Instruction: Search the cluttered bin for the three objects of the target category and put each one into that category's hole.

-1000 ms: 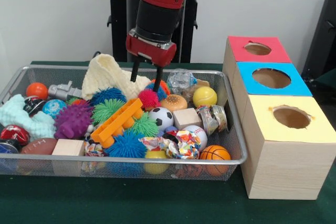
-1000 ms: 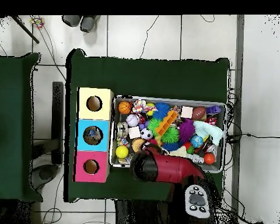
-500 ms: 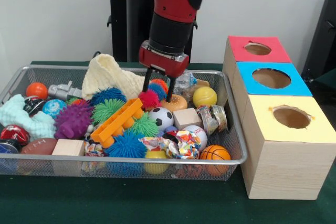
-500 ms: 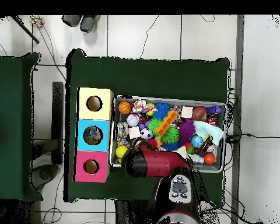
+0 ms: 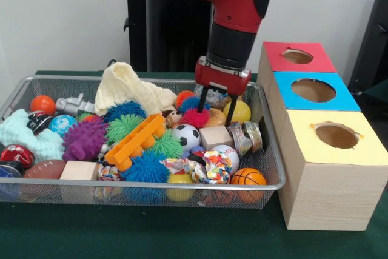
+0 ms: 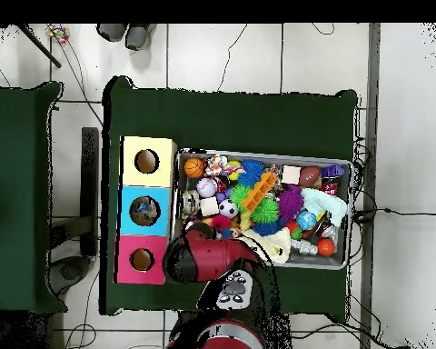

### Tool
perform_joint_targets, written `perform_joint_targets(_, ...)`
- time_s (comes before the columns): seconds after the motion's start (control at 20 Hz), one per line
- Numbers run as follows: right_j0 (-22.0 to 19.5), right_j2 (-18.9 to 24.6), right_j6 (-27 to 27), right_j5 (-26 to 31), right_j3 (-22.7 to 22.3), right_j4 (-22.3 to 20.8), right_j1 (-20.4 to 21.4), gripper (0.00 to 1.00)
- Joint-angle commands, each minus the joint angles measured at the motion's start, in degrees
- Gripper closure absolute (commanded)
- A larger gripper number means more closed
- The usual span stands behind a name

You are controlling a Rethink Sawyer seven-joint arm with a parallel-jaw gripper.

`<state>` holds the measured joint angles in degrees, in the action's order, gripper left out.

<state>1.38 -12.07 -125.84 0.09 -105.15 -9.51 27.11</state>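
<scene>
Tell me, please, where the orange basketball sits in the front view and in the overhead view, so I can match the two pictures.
Front view: the orange basketball lies in the wire bin's near right corner, closest to the yellow-topped box.
Overhead view: the same ball is in the bin's top left corner, again beside the yellow-topped box.
Shared landmark: the yellow-topped box at the end of the row of three boxes.
</scene>
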Motion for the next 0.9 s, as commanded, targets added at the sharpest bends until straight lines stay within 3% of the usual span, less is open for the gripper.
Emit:
perform_joint_targets(0.05,-1.22,1.79,-13.1,-7.66,-7.65,2.48,-2.45,0.0)
perform_joint_targets(0.4,-9.12,1.44,-9.89,-11.96,-16.7,-3.26,1.38,0.0)
perform_joint_targets(0.9,-14.71,-0.37,-7.88,-17.04,-20.77,-7.03,0.59,0.0)
